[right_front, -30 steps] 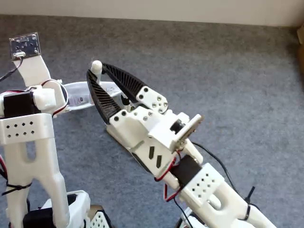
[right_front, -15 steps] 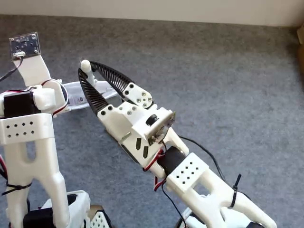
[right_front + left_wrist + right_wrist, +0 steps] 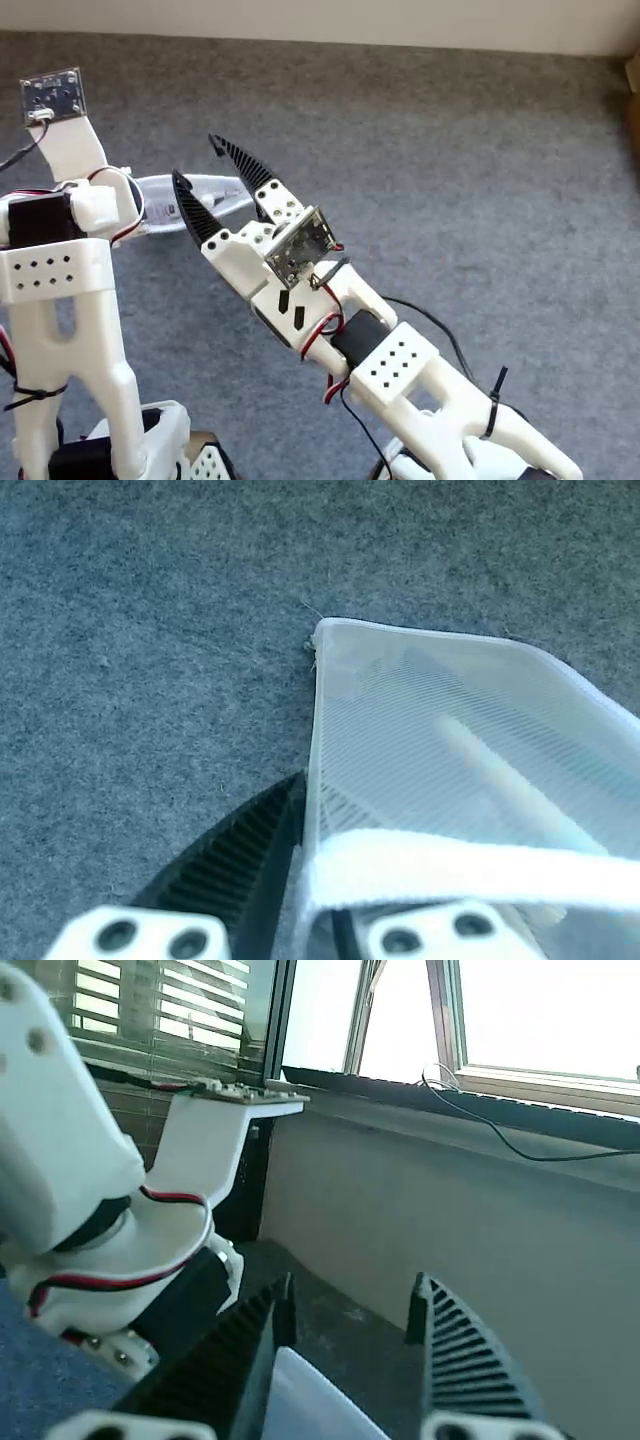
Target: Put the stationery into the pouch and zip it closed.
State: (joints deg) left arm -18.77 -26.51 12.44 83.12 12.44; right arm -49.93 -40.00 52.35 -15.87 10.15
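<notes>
Well, your left fingers [image 3: 235, 865] are closed on the left end of the pouch [image 3: 430, 740]. One ribbed black finger presses against the outside of the mesh at its side edge, the other is covered by the fabric, and that edge runs in between them. A white band [image 3: 470, 865], the pouch's thick rim, crosses just in front of the finger mounts, and you cannot tell from it whether the zip is open or closed. Through the translucent mesh you can see a slim pale stationery piece [image 3: 500, 780] lying inside the pouch, slanting away from the held end. In the high view the pouch [image 3: 160, 195] is held up over the left half of the grey, carpet-like desk [image 3: 480, 150], one end tucked under the left arm [image 3: 70, 260] and the rest stretching rightward. Your right arm [image 3: 400, 370] reaches in from the near right, and its right fingers [image 3: 245, 165] are spread wide and hold nothing. They straddle the pouch's right end: the nearer finger overlaps the mesh, the farther finger's tip reaches past the pouch's far edge, and both tips point toward the far left. You cannot tell whether either of them touches the pouch. In the right wrist view the same spread fingers [image 3: 455, 1360] frame a pale corner of the pouch [image 3: 310, 1405] close to their roots. The left arm [image 3: 90, 1200] is just beside them, and a window [image 3: 540, 1015] is in the room behind.
</notes>
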